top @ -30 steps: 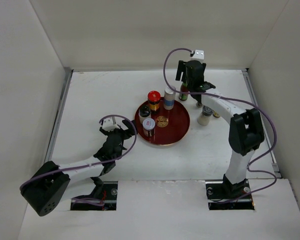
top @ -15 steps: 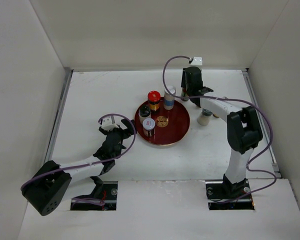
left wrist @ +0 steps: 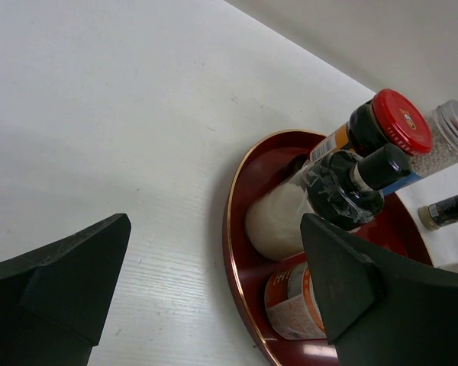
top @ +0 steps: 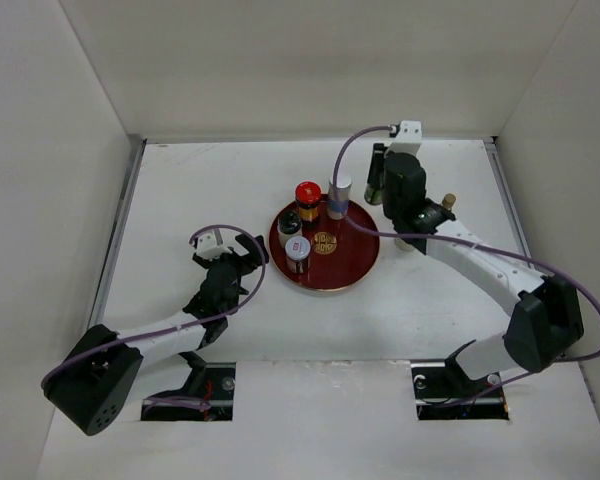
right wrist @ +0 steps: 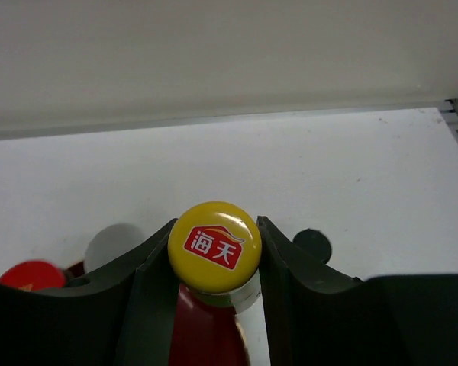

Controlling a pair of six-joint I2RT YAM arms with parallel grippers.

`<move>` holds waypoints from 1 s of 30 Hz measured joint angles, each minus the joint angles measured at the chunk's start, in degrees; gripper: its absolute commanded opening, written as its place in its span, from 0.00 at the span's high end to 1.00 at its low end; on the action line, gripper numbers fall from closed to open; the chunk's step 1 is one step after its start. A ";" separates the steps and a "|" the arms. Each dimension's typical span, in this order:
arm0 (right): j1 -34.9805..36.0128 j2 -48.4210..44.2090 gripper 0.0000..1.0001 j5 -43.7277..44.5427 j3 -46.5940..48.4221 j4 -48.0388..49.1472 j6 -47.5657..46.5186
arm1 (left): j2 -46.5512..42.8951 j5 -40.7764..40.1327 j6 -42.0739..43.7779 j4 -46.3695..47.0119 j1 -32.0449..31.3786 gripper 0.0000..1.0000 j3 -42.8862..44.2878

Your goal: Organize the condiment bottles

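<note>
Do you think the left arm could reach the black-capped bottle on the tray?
Probably yes: the open left hand faces the black-capped bottle across the tray rim, nothing standing between.

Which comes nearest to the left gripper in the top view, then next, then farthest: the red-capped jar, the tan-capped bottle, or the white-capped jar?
1. White-capped jar, on the tray's near-left part, facing the left gripper.
2. Red-capped jar, on the tray's far side.
3. Tan-capped bottle, off the tray, far right.
</note>
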 measured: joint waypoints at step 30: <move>15.50 11.08 0.31 -7.34 -5.64 8.55 6.38 | 0.11 3.08 -1.79 -0.50 1.51 0.03 0.00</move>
